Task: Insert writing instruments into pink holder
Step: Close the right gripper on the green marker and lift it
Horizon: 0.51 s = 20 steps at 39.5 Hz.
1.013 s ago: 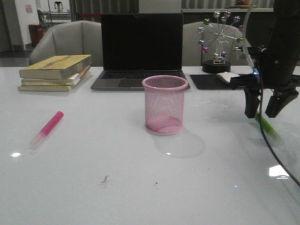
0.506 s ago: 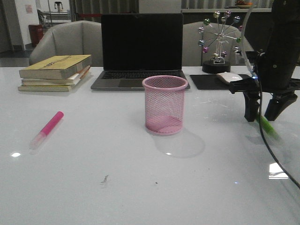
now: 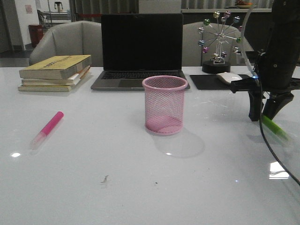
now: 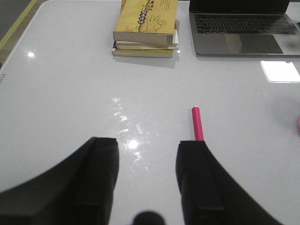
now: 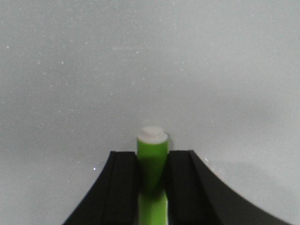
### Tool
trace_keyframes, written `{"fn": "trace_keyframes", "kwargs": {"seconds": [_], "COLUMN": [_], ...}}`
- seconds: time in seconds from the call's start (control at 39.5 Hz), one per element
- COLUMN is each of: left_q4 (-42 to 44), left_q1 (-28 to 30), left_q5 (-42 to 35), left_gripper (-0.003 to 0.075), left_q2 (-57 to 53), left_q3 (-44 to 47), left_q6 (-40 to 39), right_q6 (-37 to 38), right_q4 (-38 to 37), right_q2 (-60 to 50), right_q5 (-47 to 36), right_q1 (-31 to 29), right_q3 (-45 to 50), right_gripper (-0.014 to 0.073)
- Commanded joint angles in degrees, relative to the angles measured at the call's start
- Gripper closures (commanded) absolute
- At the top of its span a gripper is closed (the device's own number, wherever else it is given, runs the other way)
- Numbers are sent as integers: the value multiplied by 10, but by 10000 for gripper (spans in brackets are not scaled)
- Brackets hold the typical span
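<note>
Highlighters aren't in the pink mesh holder (image 3: 164, 105) yet: right pincer (image 5: 152, 173) is clamped on the green one (image 5: 152, 164) down on the counter (image 3: 117, 178), pink one (image 3: 47, 129) lies far left by the open left pincer (image 4: 147, 180).

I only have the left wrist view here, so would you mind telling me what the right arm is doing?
Observer: The right hand has its fingers on either side of the lime green highlighter, which lies on the table to the right of the pink holder.
Operator: Thank you. Is anything in the holder yet?
Observer: No, the front view shows it standing empty in front of the laptop.
Operator: And the pink marker I see, how does it end?
Observer: The pink highlighter has a clear cap at the end nearest the camera.
</note>
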Motion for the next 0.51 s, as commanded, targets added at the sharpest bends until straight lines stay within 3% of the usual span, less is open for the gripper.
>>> {"fn": "trace_keyframes", "kwargs": {"seconds": [0.0,0.28,0.48], "left_q4": [-3,-3,-3], "left_q1": [-1,-1,-1], "left_q5": [-42,-42,-42], "left_gripper": [346,346,346], "left_q2": [2,2,2], "left_q3": [-19,-19,-19], "left_q6": [-4,-4,-4], "right_q6": [-2,-2,-2], "right_q4": [3,15,16], "right_q2": [-6,-61,-150], "right_q5": [16,11,-38], "right_q1": [-2,-1,6], "right_q3": [1,1,1], "right_gripper": [571,571,571]}}
